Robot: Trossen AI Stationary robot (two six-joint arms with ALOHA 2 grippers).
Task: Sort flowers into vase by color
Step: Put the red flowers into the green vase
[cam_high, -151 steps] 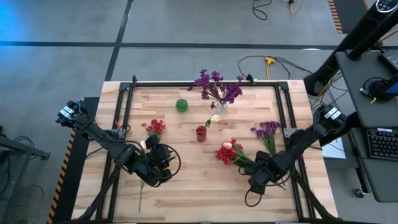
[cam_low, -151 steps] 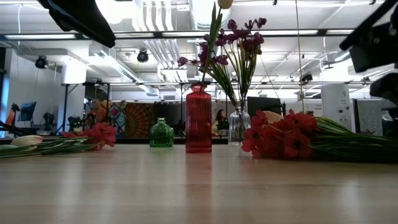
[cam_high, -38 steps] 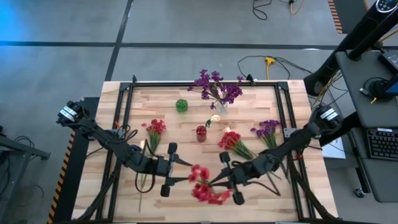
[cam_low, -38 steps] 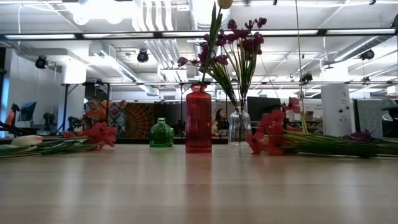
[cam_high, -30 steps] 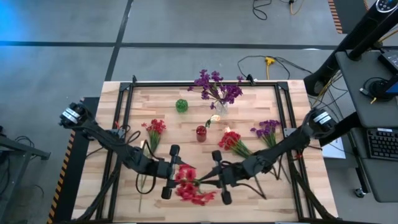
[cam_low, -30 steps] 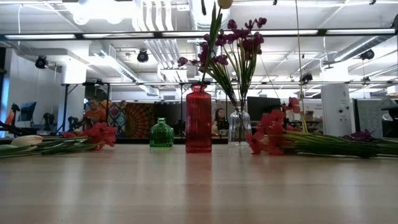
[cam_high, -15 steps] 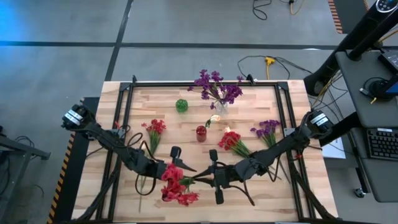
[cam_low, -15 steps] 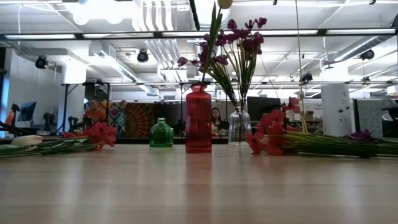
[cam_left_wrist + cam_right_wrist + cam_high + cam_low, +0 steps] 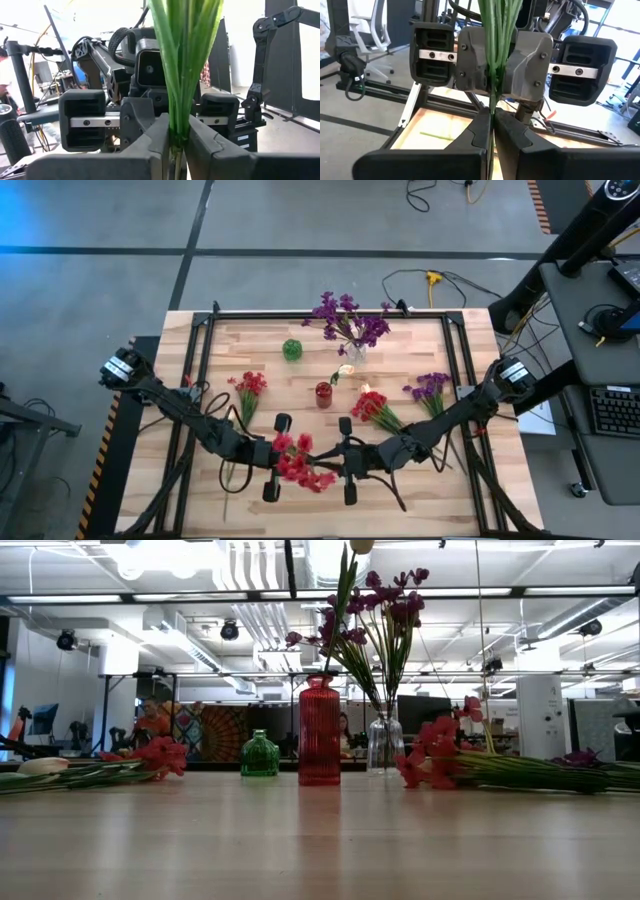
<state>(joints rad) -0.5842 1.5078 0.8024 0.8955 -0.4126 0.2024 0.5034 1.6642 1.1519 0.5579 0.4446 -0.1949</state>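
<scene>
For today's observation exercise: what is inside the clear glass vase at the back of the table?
The clear vase holds purple flowers on green stems. Its glass is see-through, yet the stem ends at its bottom cannot be made out.

1. The table (image 9: 250, 340) was pale wooden planking with a black frame running along its edges.
2. A small green vase (image 9: 291, 349) stood toward the far side, with a clear vase (image 9: 355, 353) of purple blossoms near it.
3. A red vase (image 9: 323, 394) stood near the middle.
4. A red sprig (image 9: 247, 388) lay on the left half.
5. Another red bunch (image 9: 372, 407) lay right of the red vase, and a purple bunch (image 9: 431, 391) lay just beside it, nearer the right edge.
</scene>
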